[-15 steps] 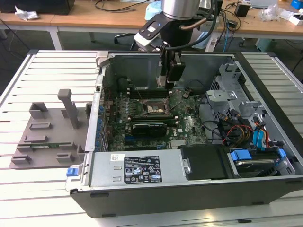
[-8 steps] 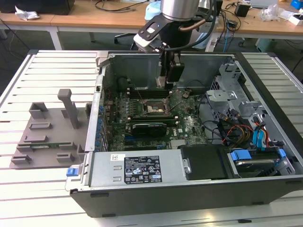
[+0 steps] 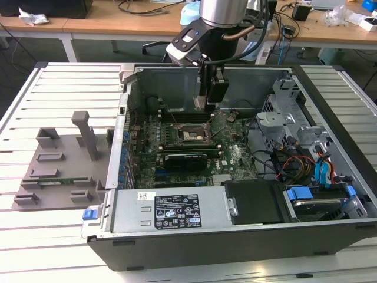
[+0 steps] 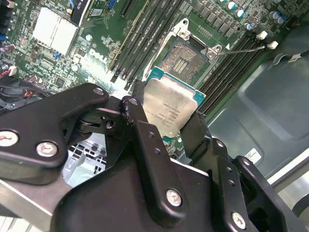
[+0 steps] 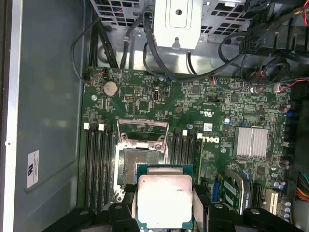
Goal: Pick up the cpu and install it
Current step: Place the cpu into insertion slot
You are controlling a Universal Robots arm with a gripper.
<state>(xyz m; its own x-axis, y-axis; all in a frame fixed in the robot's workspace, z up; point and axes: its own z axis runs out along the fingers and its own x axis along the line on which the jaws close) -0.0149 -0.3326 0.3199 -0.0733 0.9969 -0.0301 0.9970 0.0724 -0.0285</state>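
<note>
My gripper (image 3: pixel 207 99) hangs inside the open computer case (image 3: pixel 118 147), shut on the cpu (image 4: pixel 170 107). The cpu is a flat square chip with a silvery top and a greenish rim, clamped at two opposite edges by the black fingers (image 4: pixel 138 123). It is held in the air a little above the motherboard (image 5: pixel 212 101). The open socket (image 5: pixel 137 162), with its metal bracket lifted, lies just beyond the chip's edge in both wrist views. The cpu (image 5: pixel 164 195) partly overlaps the socket's near side in the first wrist view.
Memory slots (image 5: pixel 96 159) flank the socket on both sides. A long black expansion card (image 3: pixel 185 158) sits just in front of it. Drive cage (image 3: pixel 283 109), cables (image 3: pixel 294 162) and a blue-tabbed drive (image 3: pixel 318 200) stand on the exterior view's right. A grey fixture (image 3: pixel 65 165) lies outside the case.
</note>
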